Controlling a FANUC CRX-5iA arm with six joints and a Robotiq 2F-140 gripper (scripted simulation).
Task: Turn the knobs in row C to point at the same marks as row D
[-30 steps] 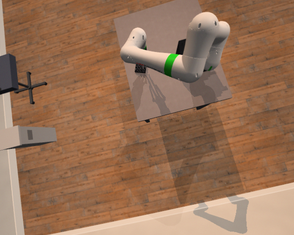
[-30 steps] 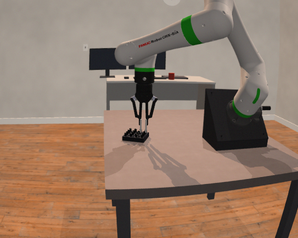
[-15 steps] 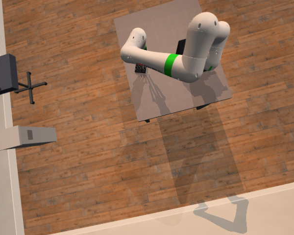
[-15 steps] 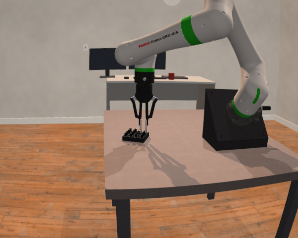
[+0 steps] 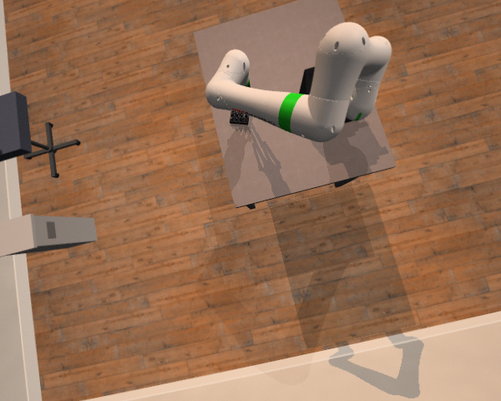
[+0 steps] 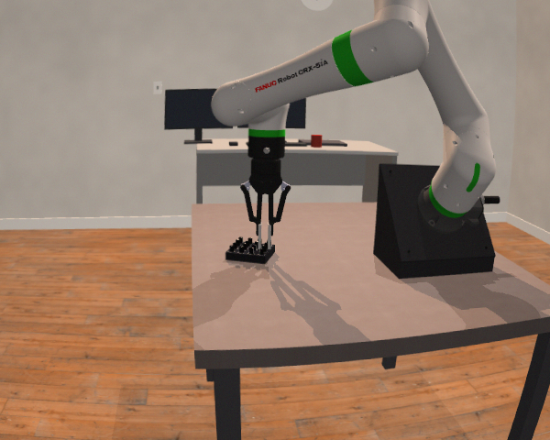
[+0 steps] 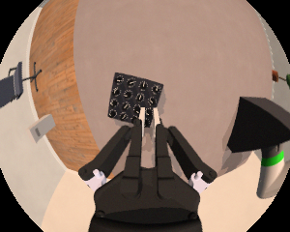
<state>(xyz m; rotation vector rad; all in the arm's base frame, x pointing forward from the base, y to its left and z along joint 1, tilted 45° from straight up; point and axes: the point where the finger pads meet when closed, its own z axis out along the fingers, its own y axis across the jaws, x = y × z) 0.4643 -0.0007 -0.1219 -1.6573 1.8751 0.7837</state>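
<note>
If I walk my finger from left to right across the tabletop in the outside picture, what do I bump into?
Knob box with the gripper down at its right end → a bare stretch of table → the arm's black base.
</note>
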